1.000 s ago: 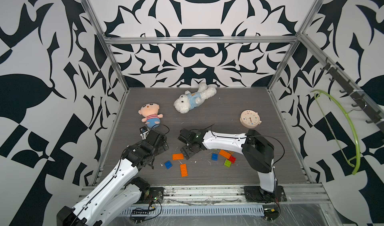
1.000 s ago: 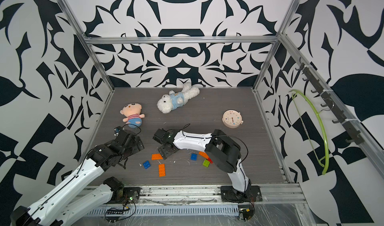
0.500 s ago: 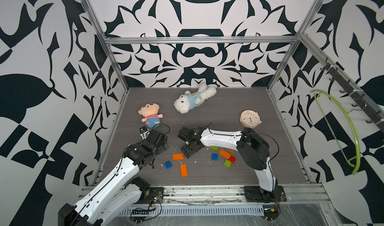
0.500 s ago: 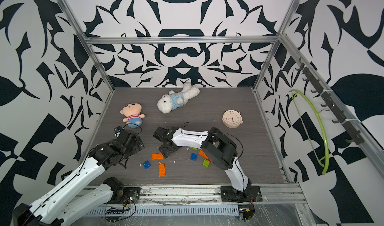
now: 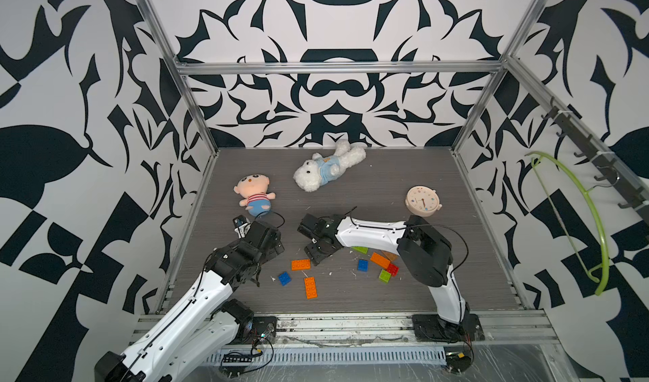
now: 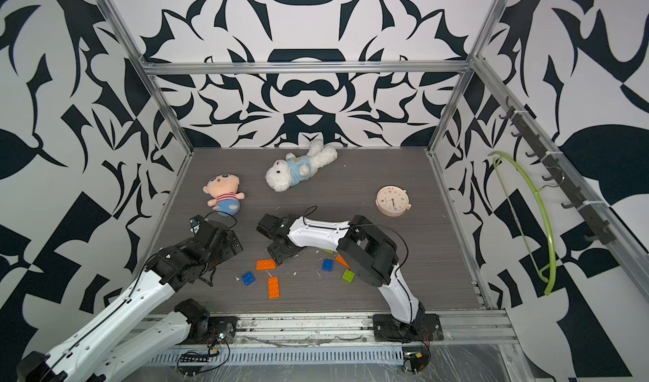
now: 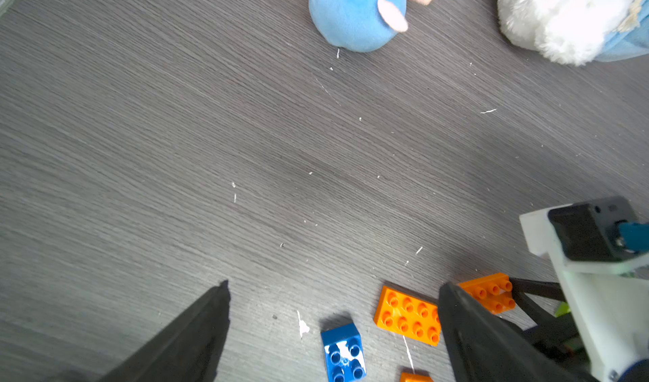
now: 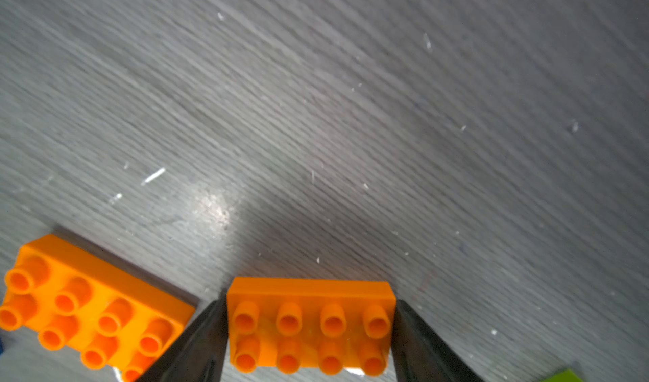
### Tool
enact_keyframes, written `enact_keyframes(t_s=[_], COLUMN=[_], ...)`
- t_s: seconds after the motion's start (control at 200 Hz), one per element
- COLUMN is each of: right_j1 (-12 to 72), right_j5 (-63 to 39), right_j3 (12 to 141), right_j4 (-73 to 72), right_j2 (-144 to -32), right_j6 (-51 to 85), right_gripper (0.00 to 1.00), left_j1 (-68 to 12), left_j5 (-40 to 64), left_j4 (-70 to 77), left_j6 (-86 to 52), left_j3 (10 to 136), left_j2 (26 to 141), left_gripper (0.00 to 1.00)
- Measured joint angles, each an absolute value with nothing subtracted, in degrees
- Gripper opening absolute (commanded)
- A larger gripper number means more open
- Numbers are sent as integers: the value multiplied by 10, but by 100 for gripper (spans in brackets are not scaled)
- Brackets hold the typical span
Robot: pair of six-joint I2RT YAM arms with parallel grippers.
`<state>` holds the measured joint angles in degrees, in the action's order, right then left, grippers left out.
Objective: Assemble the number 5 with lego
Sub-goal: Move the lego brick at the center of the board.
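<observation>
Right gripper (image 8: 309, 310): fingers (image 8: 196, 345) pressed against the two short ends of an orange eight-stud brick (image 8: 310, 324), studs up, pinch made. Cannot tell whether the brick rests on the grey wood-grain table (image 5: 379, 215) or hangs just clear of it. In both top views this brick is hidden under the gripper body.

Second orange brick (image 8: 91, 313) lies just beside the pinched one, not touching it and turned at an angle. In a top view it lies flat on the table, just off the right gripper's tip. Third orange brick (image 5: 310, 287) lies nearer the front rail, long side running front to back. Blue square brick (image 5: 284, 278) is near both and touches neither.

Left gripper (image 7: 333, 285): fingers (image 7: 189, 338) spread wide, gripping nothing. The blue square brick shows low between them in the left wrist view, untouched.

Under the right arm's elbow is a close-packed group: second blue brick (image 5: 362, 265), fourth orange brick (image 5: 379, 259), red brick (image 5: 392, 269), green brick (image 5: 385, 275). Cannot tell which are joined. Another green brick (image 5: 360, 249) is part-hidden beneath the forearm.

Back of table: plush doll in striped shirt (image 5: 253, 199), white plush animal (image 5: 325, 171), round beige clock (image 5: 423, 201), all well apart from the bricks.
</observation>
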<state>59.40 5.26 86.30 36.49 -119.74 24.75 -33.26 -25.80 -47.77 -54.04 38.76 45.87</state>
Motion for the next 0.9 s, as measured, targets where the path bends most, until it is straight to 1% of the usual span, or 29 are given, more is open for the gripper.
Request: enact_keyframes(t_s=[0.09,0.155,0.32,0.57,0.725,0.905], right_j1=[594,595,587,540,539,542], right_j5=[56,64,88,126,134,130], right_j3=[863,863,860,853,863,863], right_j4=[366,368,380,397,398,398], right_j2=[-1197,-1197,-1192,-1153,-1162,-1191], right_j6=[256,265,308,416,464,487], right_gripper=[65,63,62,62,62,62], left_j1=[-333,-333,-332,-332,-332,-332], left_j5=[-258,-257,-248,-211,-186,-177], left_j4=[-478,-477,-463,-409,-378,-369], left_j6=[-540,-540,-539,-539,-541,-541], left_j3=[388,388,388,388,388,388], left_j2=[465,470,482,525,556,571], left_gripper=[99,99,99,99,99,99])
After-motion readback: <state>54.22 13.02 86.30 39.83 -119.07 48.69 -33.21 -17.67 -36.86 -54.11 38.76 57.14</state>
